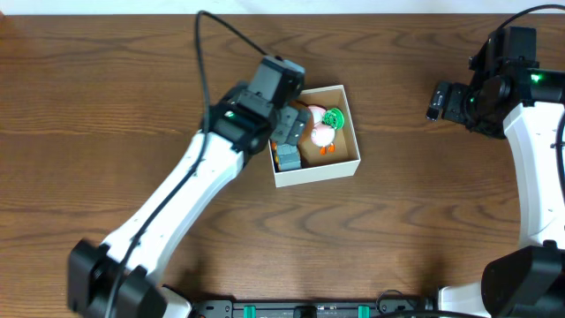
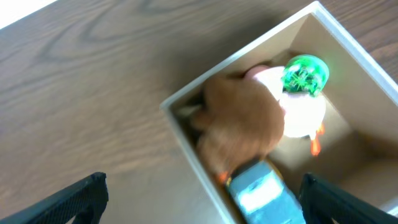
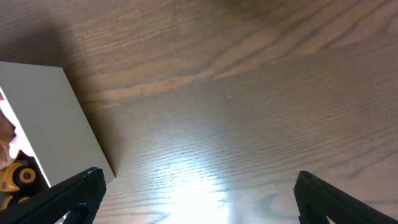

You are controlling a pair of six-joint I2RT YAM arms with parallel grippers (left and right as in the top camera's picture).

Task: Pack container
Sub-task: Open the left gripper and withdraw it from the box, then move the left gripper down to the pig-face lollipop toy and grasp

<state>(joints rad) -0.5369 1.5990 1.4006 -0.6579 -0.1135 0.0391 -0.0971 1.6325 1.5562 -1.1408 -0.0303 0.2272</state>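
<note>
Left fingers (image 2: 68,202) are hanging wide, empty, over the container (image 1: 318,170) wall, toys (image 2: 242,124) blurring between them; right fingers (image 3: 68,196) gaping, empty

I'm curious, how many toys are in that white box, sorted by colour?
Brown toy: 1
White toy with green top: 1
Grey-blue toy: 1
Total: 3 clearly seen in the container; a yellow wheeled piece in the right wrist view may be a fourth, or part of one.
</note>
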